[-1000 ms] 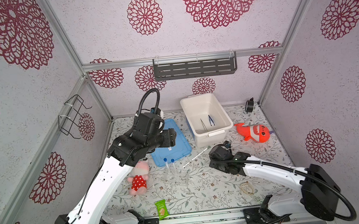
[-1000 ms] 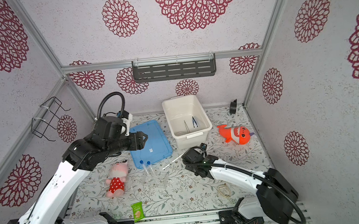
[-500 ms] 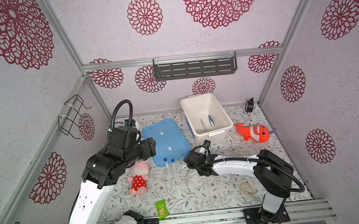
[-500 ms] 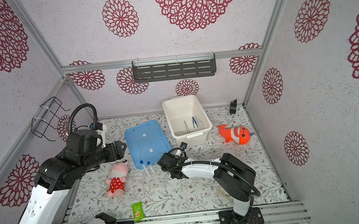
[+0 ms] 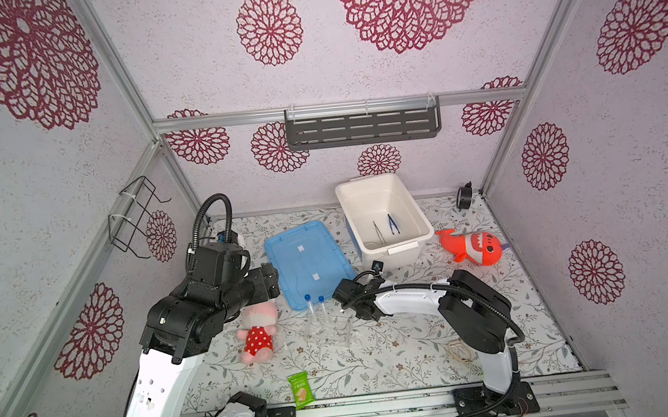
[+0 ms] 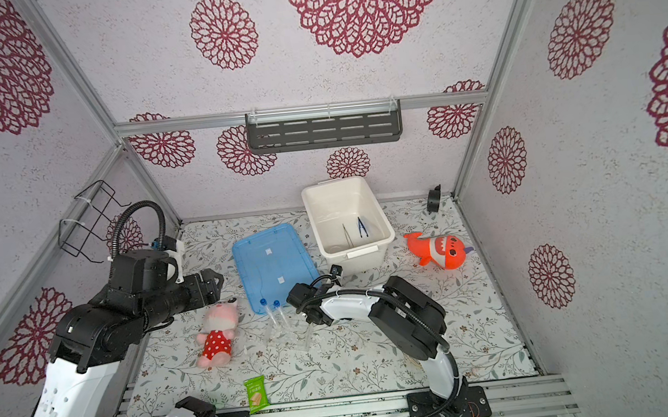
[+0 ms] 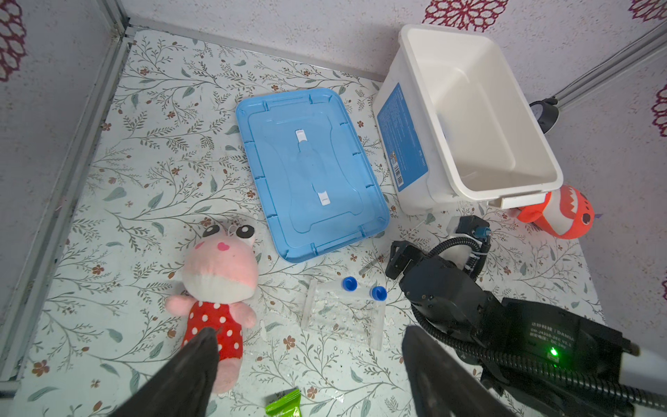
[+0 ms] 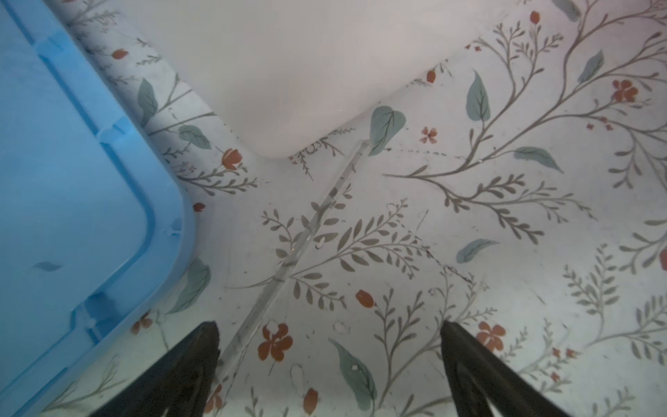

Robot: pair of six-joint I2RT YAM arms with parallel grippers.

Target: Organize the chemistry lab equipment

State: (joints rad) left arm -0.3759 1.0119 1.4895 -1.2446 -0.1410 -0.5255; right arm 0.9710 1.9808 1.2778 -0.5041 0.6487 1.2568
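Seen from the top, the white bin point(image 5: 383, 258) sits at about 1 o'clock on the bench point(image 5: 400, 349). Both pairs of tweezers are already in it, the metal tweezers point(image 5: 378, 232) and the dark blue tweezers point(image 5: 392, 222) lying side by side on its floor. The blue lid point(image 5: 306, 262) lies flat at 11 o'clock, just beside the bin. Right off the lid's 6 o'clock edge are the two clear tubes with blue caps point(image 7: 349, 284), side by side with caps toward the lid. They rest on a clear rectangular piece point(image 7: 343, 325) (rack or tray, hard to say, it's see-through). The right claw point(image 8: 328, 328) hangs low just at 3 o'clock of the tubes, near the middle of the bench. Its wrist view shows the jaws spread wide with nothing gripped. Under it a thin clear rod point(image 8: 310, 227) lies on the bench, one end by the bin's corner. The other end runs past one of the claw's fingers point(image 8: 202, 353), and whether they touch can't be told. The left claw point(image 7: 308, 334) is up in the air on the 9 o'clock side, jaws also wide and empty. The pink plush point(image 5: 258, 325) lies face up at 9 o'clock, and the orange plush point(image 5: 474, 248) is at 2 o'clock, just beside the bin. The green snack packet point(image 5: 302, 390) is at 7 o'clock by the front rail.
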